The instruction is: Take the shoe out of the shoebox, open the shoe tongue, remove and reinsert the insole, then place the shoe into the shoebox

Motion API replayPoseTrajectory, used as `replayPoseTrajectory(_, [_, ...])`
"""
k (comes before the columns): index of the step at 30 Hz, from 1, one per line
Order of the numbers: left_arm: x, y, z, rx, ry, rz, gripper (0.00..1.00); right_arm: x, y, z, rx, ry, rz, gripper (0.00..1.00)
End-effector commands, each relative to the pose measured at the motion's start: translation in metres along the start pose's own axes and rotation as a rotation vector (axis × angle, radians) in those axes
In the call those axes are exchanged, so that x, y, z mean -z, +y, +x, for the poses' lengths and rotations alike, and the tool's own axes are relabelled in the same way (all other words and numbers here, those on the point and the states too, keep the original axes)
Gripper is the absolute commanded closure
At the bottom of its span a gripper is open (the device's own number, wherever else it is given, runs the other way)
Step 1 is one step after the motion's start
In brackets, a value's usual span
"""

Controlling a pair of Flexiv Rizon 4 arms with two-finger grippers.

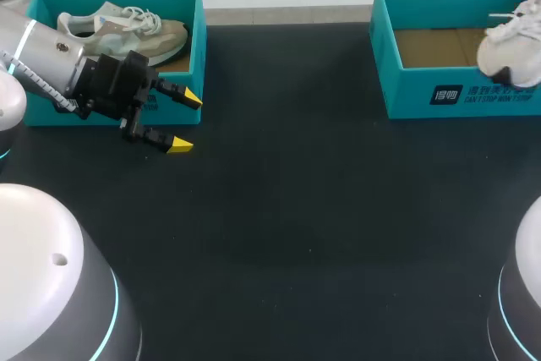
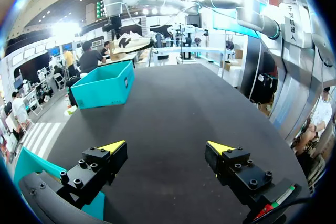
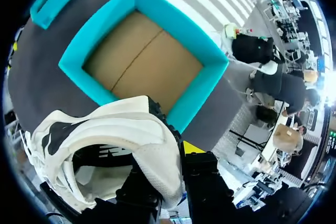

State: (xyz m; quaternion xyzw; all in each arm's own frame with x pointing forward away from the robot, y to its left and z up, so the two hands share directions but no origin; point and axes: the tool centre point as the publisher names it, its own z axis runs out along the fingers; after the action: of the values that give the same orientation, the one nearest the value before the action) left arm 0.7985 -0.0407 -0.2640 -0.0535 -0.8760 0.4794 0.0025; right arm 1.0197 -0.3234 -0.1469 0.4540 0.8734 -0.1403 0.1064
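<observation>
**White shoe held above the right shoebox**

The shoe (image 1: 510, 50) is white with black patches and loose white laces. It hangs over the teal right shoebox (image 1: 461, 95), at about 2 o'clock on the table (image 1: 296, 192). Its long axis runs roughly 12 to 6 o'clock, laces trailing toward 9; which end is the toe cannot be told. The right gripper (image 3: 164, 167) is clamped on the shoe's collar. The left gripper (image 1: 187, 123) is spread wide, holding nothing.

Soft overhead light falls evenly on the black table (image 1: 296, 209), with hardly any shadow. The white shoe (image 1: 510, 48) is partly cut off at the right edge of the head view.
</observation>
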Motion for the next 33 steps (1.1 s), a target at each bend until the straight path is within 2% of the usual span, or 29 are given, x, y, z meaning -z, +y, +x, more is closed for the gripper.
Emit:
replayPoseTrajectory(1, [-0.001, 0.0, 0.0, 0.0, 0.002, -0.003, 0.0, 0.003, 0.008, -0.005, -0.744, 0.102, 0.236, 1.0])
replayPoseTrajectory(15, [-0.001, 0.0, 0.0, 0.0, 0.002, -0.003, 0.0, 0.003, 0.008, -0.005, -0.744, 0.102, 0.236, 1.0])
replayPoseTrajectory(20, [-0.001, 0.0, 0.0, 0.0, 0.002, -0.003, 0.0, -0.004, 0.006, -0.005, -0.866, 0.104, 0.231, 1.0])
replayPoseTrajectory(24, [-0.001, 0.0, 0.0, 0.0, 0.002, -0.003, 0.0, -0.009, 0.003, -0.007, -0.923, 0.05, 0.208, 1.0])
replayPoseTrajectory(33, [-0.001, 0.0, 0.0, 0.0, 0.002, -0.003, 0.0, -0.016, -0.003, -0.007, -0.927, 0.017, 0.185, 1.0])
